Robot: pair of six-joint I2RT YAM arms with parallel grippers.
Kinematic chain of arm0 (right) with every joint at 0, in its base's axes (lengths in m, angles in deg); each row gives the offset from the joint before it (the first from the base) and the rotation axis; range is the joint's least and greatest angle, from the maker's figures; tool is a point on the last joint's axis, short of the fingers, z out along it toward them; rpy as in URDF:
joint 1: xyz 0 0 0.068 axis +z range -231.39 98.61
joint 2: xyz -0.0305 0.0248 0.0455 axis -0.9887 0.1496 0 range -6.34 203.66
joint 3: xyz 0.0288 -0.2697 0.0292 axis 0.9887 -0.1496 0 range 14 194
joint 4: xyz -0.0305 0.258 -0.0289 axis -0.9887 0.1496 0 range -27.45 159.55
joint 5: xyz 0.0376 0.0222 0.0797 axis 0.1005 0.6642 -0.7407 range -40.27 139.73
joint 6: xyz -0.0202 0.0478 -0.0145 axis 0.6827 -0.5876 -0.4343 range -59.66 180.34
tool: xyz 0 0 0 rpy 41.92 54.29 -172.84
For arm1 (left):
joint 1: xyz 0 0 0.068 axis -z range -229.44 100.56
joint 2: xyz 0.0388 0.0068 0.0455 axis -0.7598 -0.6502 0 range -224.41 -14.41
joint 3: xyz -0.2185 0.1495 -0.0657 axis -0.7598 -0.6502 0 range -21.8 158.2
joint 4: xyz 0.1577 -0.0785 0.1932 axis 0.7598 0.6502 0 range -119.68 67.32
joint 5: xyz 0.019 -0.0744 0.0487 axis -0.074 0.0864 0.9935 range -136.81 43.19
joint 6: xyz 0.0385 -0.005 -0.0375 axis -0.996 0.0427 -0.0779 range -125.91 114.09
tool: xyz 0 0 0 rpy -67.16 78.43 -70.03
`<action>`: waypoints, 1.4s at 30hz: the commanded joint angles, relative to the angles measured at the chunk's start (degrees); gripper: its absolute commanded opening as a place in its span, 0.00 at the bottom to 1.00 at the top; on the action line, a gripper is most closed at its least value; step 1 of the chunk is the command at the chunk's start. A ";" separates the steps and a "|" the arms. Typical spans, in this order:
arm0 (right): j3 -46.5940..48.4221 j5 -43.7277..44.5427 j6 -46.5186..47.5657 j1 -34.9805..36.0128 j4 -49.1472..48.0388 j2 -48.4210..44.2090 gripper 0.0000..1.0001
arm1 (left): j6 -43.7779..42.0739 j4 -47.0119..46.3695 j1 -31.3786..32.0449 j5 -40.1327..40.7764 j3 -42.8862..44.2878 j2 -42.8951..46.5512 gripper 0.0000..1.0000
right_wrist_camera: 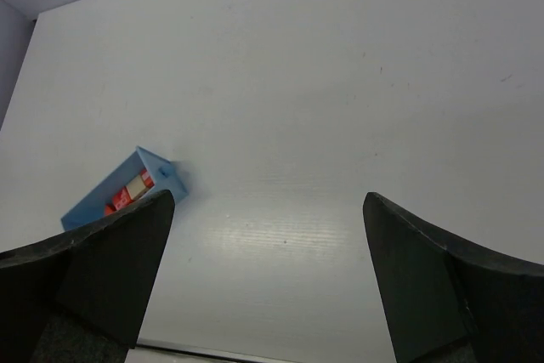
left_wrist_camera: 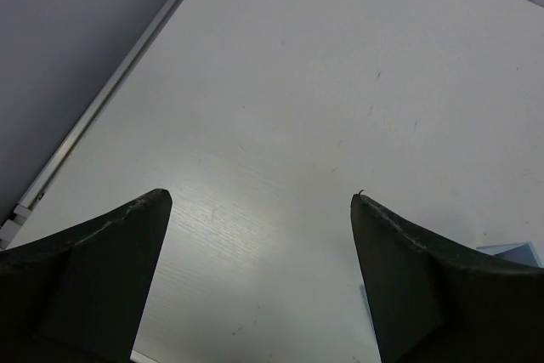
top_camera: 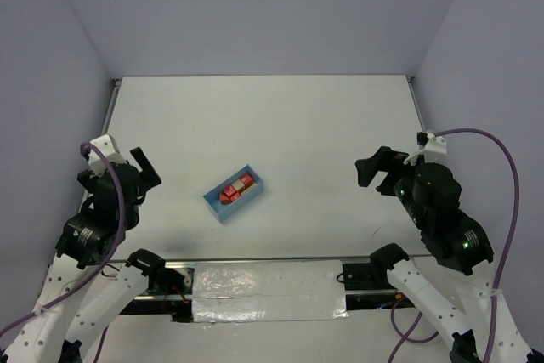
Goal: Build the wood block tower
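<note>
On the tabletop (top_camera: 323,125), left of centre, the wood blocks (top_camera: 236,188) lie packed in a light blue box (top_camera: 246,204), long axis running diagonally from near-left to far-right. My left hand (top_camera: 146,172) and right hand (top_camera: 372,169) both hang spread apart and empty; the left is nearer, the box lying to its right.

No writing, label, brand, number or sign can be read in any view. The small light blue rectangular box (top_camera: 244,207) at the centre of the top view, and the red-orange and tan wooden blocks (top_camera: 235,190) inside it, appear too small to show print.
</note>
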 commanded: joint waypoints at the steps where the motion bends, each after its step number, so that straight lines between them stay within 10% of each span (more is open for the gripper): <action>1: 2.08 0.53 0.63 0.33 0.41 -0.36 1.00 | -1.15 -2.23 -0.27 -0.65 0.55 1.05 1.00; 13: -8.38 -31.81 -9.99 1.82 -22.83 10.78 1.00 | -1.95 -3.29 -0.18 -2.33 0.02 0.97 1.00; 19: -5.24 -3.16 -30.79 20.35 -25.70 34.21 1.00 | -1.42 -2.67 -0.09 -1.62 0.02 0.09 1.00; 23: 11.76 14.92 -45.66 30.64 -9.82 49.79 1.00 | -1.77 -3.02 0.17 -2.06 -0.33 -0.18 1.00; 35: 40.11 18.54 -61.76 39.71 13.76 80.31 0.84 | -2.91 -3.82 2.72 -4.43 -0.42 -2.11 1.00; 42: 30.82 16.53 -62.92 39.71 4.91 77.07 0.80 | -3.35 -4.25 3.86 -4.78 -0.60 -1.67 1.00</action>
